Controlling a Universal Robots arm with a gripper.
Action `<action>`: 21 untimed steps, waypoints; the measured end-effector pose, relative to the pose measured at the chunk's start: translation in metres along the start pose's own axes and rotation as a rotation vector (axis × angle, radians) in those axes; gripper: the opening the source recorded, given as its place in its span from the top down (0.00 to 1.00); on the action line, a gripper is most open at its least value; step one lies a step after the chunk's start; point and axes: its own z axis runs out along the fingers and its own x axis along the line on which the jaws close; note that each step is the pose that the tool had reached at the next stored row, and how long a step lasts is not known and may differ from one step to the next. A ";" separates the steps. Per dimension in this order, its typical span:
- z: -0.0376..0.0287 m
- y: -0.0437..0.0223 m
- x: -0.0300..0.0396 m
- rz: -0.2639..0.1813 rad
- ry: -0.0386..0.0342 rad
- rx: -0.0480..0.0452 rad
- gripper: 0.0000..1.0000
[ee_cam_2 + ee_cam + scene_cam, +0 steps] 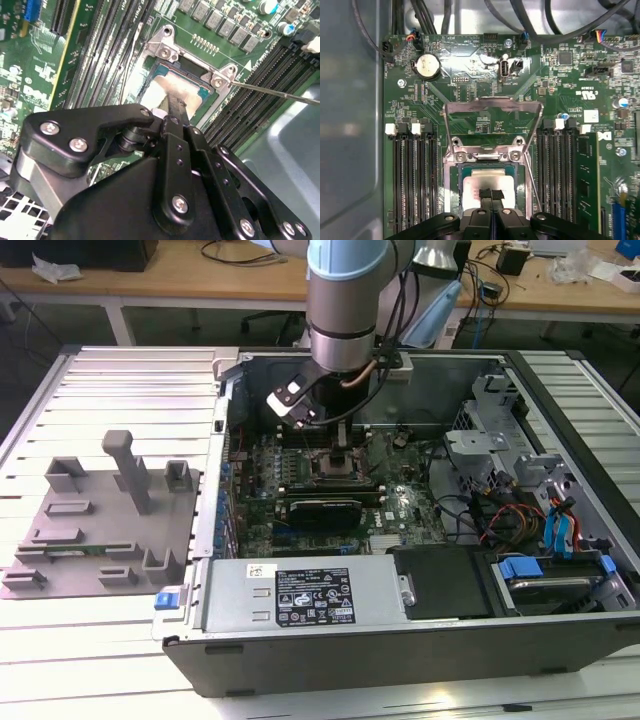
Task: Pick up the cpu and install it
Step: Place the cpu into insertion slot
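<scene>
The cpu (482,179), a pale silver square chip, lies flat inside the dark motherboard socket (456,186), and its top also shows in the second wrist view (186,86). The socket's metal load frame (492,106) stands hinged open beyond it. My gripper (491,193) hangs straight over the chip with its two black fingers pressed together, their tips on or just above the chip's top near its middle (171,101). In the exterior view the gripper (345,455) reaches down into the open computer case (400,640).
Memory slots (412,175) flank the socket on both sides. A thin metal socket lever (280,93) sticks out beside it. A long black card (325,510) lies near the socket. A grey fixture plate (100,530) sits at the exterior view's left, and drive bays with blue tabs (560,540) at its right.
</scene>
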 end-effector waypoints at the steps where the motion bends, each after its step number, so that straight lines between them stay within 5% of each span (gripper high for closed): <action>1: -0.0025 0.0001 -0.0001 0.000 -0.0001 0.0000 0.89; 6: -0.0219 0.0012 -0.0006 0.000 -0.0002 0.0001 0.89; 21: -0.0267 0.0037 -0.0007 0.000 -0.0015 0.0000 0.89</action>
